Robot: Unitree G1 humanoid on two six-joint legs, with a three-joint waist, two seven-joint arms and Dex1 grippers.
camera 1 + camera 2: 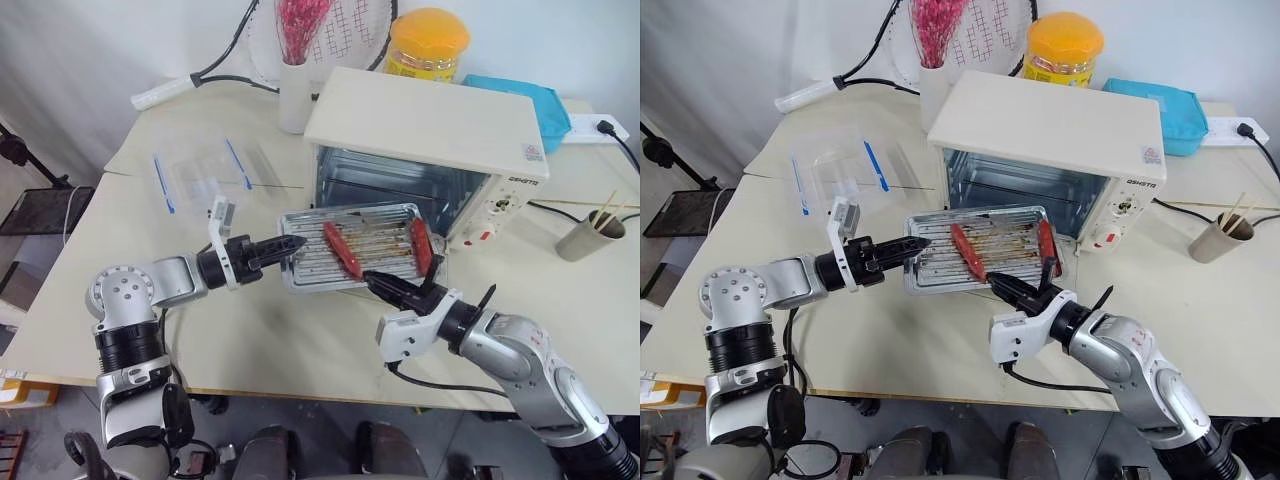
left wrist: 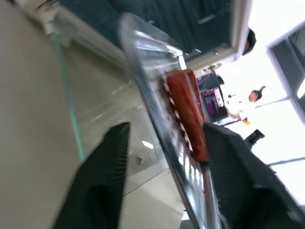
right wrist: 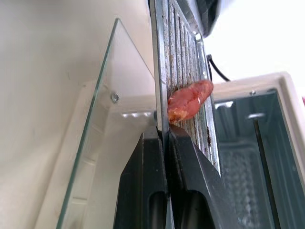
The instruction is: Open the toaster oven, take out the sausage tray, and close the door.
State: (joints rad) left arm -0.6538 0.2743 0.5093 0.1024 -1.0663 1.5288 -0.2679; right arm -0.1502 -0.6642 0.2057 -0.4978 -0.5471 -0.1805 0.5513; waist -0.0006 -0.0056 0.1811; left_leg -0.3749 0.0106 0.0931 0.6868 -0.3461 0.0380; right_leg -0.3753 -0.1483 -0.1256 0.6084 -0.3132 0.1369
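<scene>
**Tray out of the oven, held by the right gripper**

We have the sausage tray in the middle of the frame, lifted just in front of the toaster oven, whose door lies folded down beneath it. The tray's long axis runs left to right across the picture, parallel to the oven's open mouth.

Our right gripper has its fingers clamped tight on the tray's near rim, toward the lower right. Our left gripper sits at the tray's left short end; its fingers stand apart, one on either side of the rim, and they do not grip it yet.

We judge the tray must travel toward the bottom of the frame to clear the door. The right arm carries it, the left is closing on the far end
</scene>
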